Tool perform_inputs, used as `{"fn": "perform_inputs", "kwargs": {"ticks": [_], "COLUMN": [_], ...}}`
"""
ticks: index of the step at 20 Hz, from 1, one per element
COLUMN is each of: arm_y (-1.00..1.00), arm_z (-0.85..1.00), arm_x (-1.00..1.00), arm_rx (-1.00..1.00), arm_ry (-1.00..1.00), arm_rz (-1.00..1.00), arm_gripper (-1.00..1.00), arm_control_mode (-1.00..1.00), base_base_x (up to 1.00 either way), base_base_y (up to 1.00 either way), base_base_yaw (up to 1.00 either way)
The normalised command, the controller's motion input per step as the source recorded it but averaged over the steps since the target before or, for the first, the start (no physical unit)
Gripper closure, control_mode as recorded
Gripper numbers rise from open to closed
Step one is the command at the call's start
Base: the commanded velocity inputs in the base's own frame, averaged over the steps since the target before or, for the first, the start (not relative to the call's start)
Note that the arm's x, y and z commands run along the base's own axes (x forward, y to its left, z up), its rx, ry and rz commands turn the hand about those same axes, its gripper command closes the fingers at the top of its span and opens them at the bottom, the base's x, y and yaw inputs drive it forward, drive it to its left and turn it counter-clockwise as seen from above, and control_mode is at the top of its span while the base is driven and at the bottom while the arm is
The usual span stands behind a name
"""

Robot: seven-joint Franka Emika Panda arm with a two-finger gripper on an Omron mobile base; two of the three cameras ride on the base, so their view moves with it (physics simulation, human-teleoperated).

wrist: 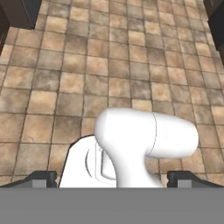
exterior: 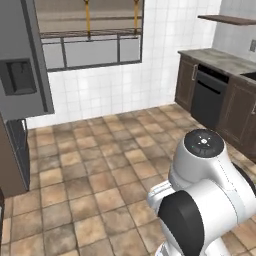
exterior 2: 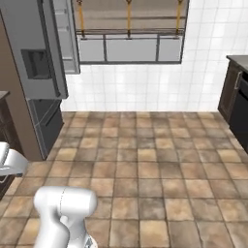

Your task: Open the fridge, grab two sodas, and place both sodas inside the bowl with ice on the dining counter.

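Observation:
The tall grey fridge stands at the left, with a dark dispenser recess and a long dark bar handle. In the right base view the fridge has a pale door leaf with inner shelves standing open beside the dispenser door, and lower drawers below. My gripper is open, its two dark fingertips wide apart with nothing between them. It looks down at the tiled floor, well away from the fridge. The sodas, the bowl and the dining counter are out of view.
Brown tiled floor stretches between me and the white tiled back wall with its window. Dark cabinets with a black appliance and a stone worktop line the right side, under a thin wooden shelf.

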Motion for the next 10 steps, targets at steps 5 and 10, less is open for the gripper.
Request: {"fn": "perform_inputs", "kwargs": {"ticks": [5,10], "arm_y": [0.00,0.00], "arm_z": [0.00,0.00], "arm_x": [0.00,0.00], "arm_rx": [0.00,0.00], "arm_ry": [0.00,0.00], "arm_rz": [0.00,0.00], "arm_gripper": [-1.00,-1.00], "arm_control_mode": [1.00,1.00], "base_base_x": [1.00,1.00], "base_base_y": [-0.23,-0.32], "base_base_yaw": [0.31,0.30]}}
